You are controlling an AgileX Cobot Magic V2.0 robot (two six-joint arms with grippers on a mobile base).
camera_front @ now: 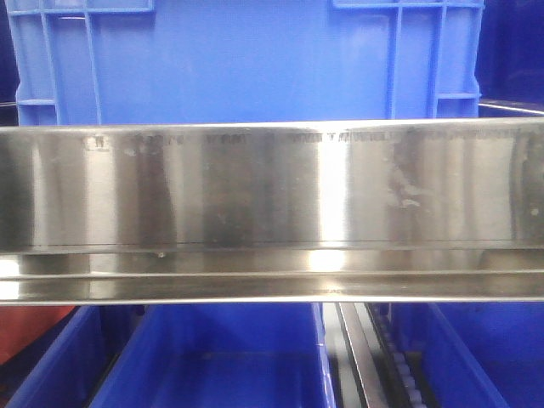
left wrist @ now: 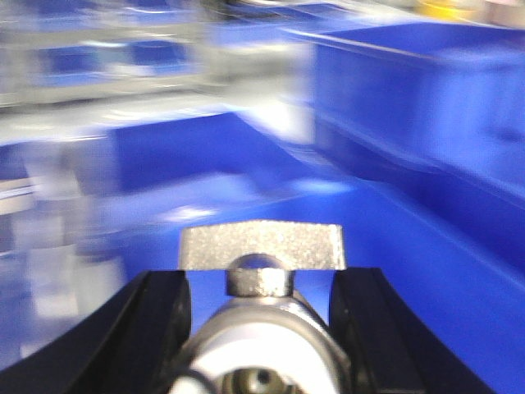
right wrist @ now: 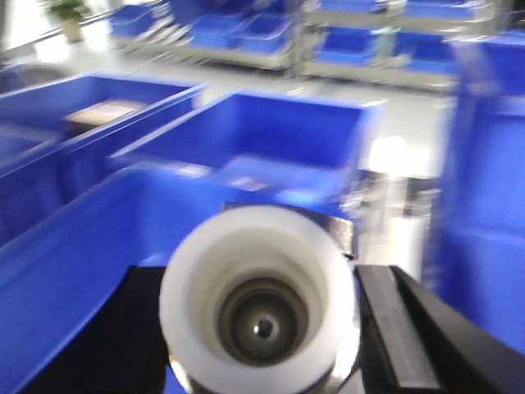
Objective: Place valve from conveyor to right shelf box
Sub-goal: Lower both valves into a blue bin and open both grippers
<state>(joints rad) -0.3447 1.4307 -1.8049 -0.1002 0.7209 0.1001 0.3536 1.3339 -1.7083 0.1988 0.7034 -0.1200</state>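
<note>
Left gripper: my left gripper (left wrist: 262, 279) is clenched on the small silvery metal valve (left wrist: 261, 246). Its two black fingers (left wrist: 156, 328) stand against the valve body, one on each side.
Valve: it sits between the left jaws, with the flat T-shaped handle pointing away from the wrist camera.
Behind the valve: the deep blue plastic box (left wrist: 426, 271) fills the view. The picture is smeared, so I cannot tell if the valve is above this box or already inside its walls.
Right gripper: my right gripper (right wrist: 254, 275) grasps a round fitting with a wide white rim (right wrist: 246, 238). The open mouth of the fitting faces the camera, with a dark hole in the middle. A black finger (right wrist: 394, 328) lies just beside the rim.
Beyond the right gripper: an open blue plastic bin (right wrist: 287, 139) is near, and racks of blue bins (right wrist: 246, 33) stand well apart at the far end.
Shelf: in the front view, the long polished stainless-steel shelf rail (camera_front: 272, 195) crosses the whole picture horizontally, like a mirror.
Above the rail: a large blue plastic crate (camera_front: 246, 59).
Below the rail: the lower blue bins (camera_front: 221, 357), side by side.
</note>
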